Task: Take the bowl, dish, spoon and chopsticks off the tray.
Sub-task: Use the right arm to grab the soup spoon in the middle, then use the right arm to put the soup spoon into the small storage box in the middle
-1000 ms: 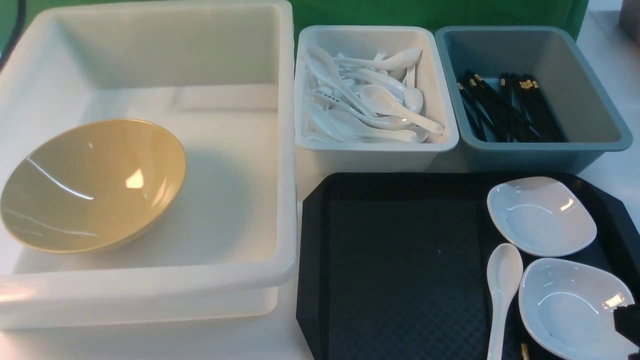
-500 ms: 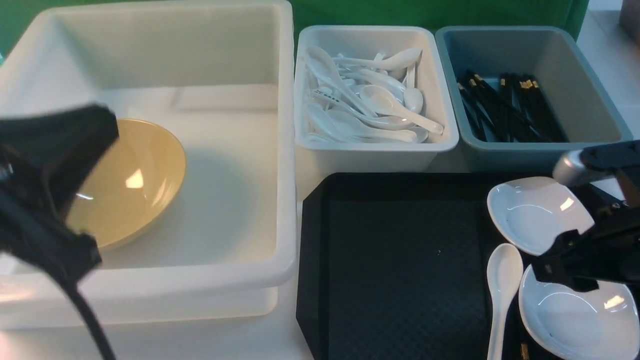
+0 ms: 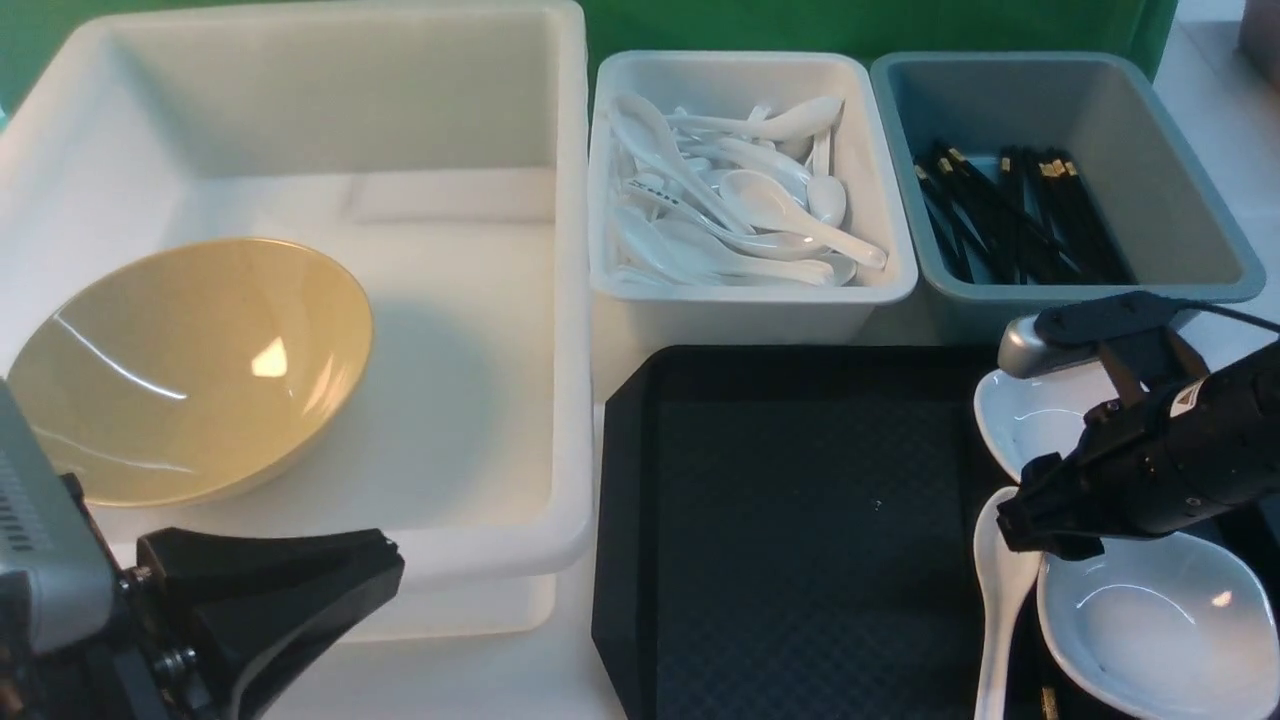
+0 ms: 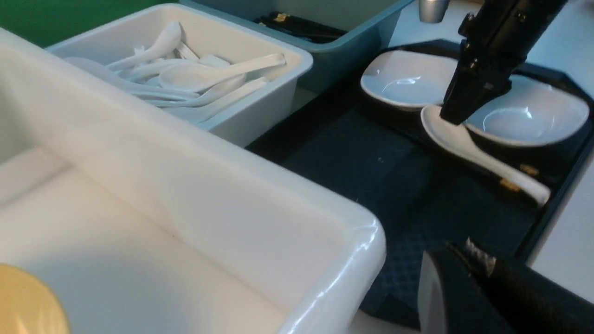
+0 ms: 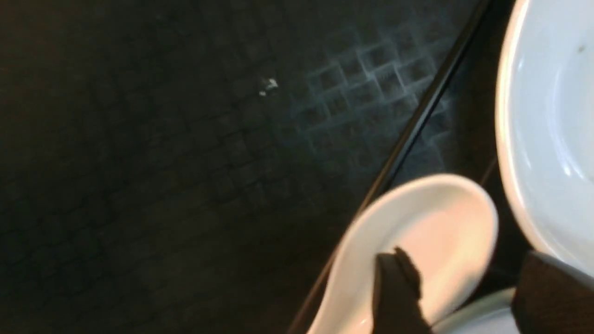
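Spoon [image 3: 998, 610]: on tray [image 3: 800, 520], right part.
R gripper [image 3: 1040, 535]: jaws spread, at spoon scoop.
L gripper [image 3: 370, 575]: left of tray, closed, empty.

Right gripper [image 3: 1040, 528] at spoon [image 3: 1001, 590] (scoop end)

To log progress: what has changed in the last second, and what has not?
The right gripper came in from the right and now sits open over the scoop of the spoon. Nothing gripped yet. The left gripper swung past the bowl to the near left. The bowl, spoon, white dishes and tray stayed put.
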